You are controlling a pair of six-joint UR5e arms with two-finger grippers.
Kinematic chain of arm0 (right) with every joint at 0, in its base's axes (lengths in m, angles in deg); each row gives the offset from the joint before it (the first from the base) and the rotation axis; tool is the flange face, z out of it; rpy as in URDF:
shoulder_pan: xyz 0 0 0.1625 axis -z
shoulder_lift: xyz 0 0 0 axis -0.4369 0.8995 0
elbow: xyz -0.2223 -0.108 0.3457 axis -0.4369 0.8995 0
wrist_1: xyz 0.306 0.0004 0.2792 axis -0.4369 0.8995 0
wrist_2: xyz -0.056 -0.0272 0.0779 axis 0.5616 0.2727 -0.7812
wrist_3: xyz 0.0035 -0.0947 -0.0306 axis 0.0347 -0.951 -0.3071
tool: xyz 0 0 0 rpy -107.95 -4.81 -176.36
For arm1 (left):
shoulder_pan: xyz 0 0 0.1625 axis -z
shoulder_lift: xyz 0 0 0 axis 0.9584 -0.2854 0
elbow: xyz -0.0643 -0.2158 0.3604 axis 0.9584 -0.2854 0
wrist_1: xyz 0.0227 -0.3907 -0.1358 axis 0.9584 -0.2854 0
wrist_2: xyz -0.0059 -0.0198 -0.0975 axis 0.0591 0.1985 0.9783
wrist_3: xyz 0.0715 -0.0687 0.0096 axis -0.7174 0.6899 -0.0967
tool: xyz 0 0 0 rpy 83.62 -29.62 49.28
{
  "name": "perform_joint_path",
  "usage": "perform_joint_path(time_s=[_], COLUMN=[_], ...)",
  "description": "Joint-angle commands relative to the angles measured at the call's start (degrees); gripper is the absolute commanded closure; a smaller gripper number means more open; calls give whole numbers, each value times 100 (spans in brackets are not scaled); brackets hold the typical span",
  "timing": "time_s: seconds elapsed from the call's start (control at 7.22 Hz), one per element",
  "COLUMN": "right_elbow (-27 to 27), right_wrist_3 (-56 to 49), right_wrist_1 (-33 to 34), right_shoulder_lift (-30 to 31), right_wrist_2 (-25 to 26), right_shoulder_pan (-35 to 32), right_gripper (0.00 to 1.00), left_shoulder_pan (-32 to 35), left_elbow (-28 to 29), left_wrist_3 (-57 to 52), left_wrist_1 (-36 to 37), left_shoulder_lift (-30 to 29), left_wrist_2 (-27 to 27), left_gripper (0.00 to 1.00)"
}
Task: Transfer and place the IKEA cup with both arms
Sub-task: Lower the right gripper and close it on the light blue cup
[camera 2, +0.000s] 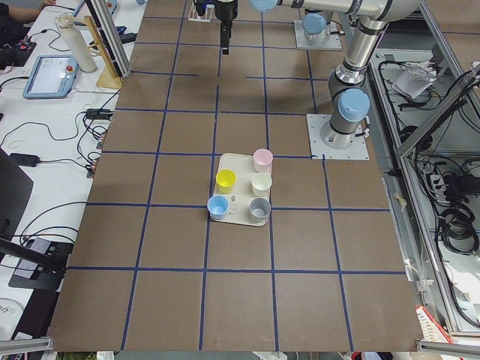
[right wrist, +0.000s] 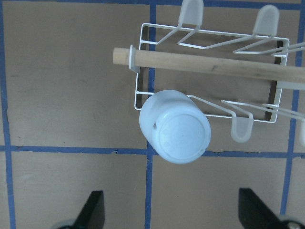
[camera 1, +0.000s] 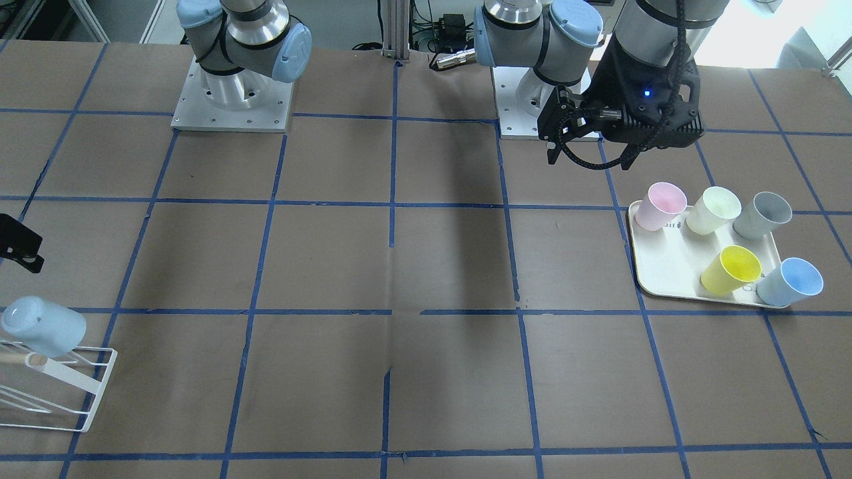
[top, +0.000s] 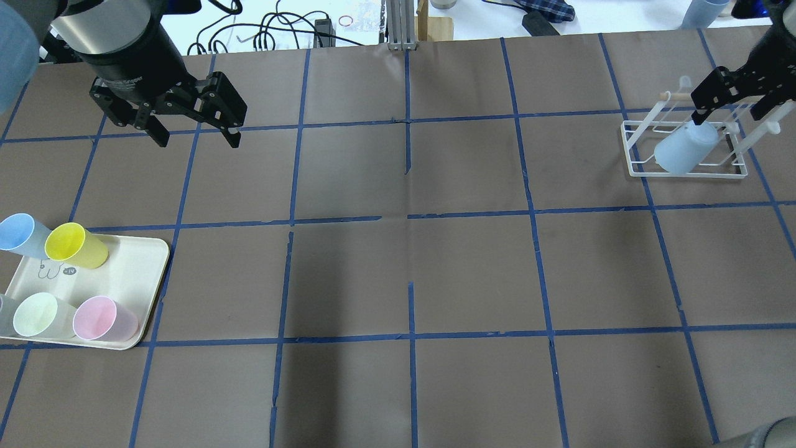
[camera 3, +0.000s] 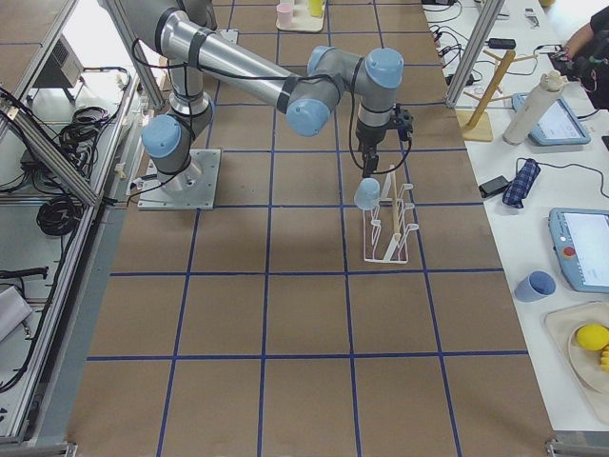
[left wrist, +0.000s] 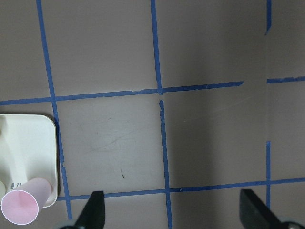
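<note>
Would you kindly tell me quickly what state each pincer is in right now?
Left pincer: open, empty.
Right pincer: open, empty; the IKEA cup sits on the rack beneath it.

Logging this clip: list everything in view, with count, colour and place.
IKEA cup: 1, pale blue, bottom up on the rack.
rack: 1, white wire with a wooden rod, robot's right side of the table.
tray: 1, cream, robot's left side.
cups on the tray: 5; pink cup, pale green cup, grey cup, yellow cup, blue cup.
table: 1, brown, blue tape grid.
left end effector: 1, black, open, above bare table near the tray.
right end effector: 1, black, open, above the rack.
</note>
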Motion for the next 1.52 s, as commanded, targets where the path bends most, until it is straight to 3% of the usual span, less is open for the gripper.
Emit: perform_joint_path(time_s=[0.0, 1.38], right_elbow=[-67, -76], right_wrist_3=[-97, -71], right_wrist_1=[376, 613], right_shoulder_lift=[-355, -761], right_wrist_2=[27, -43], right_shoulder_pan=[31, -4], right_gripper=[0, 1], left_shoulder_pan=[8, 0], left_elbow=[7, -28], left_wrist_3=[-1, -1], left_wrist_1=[13, 224], left_shoulder_lift=[-15, -33], left_wrist_2=[0, 0], left_gripper=[0, 0])
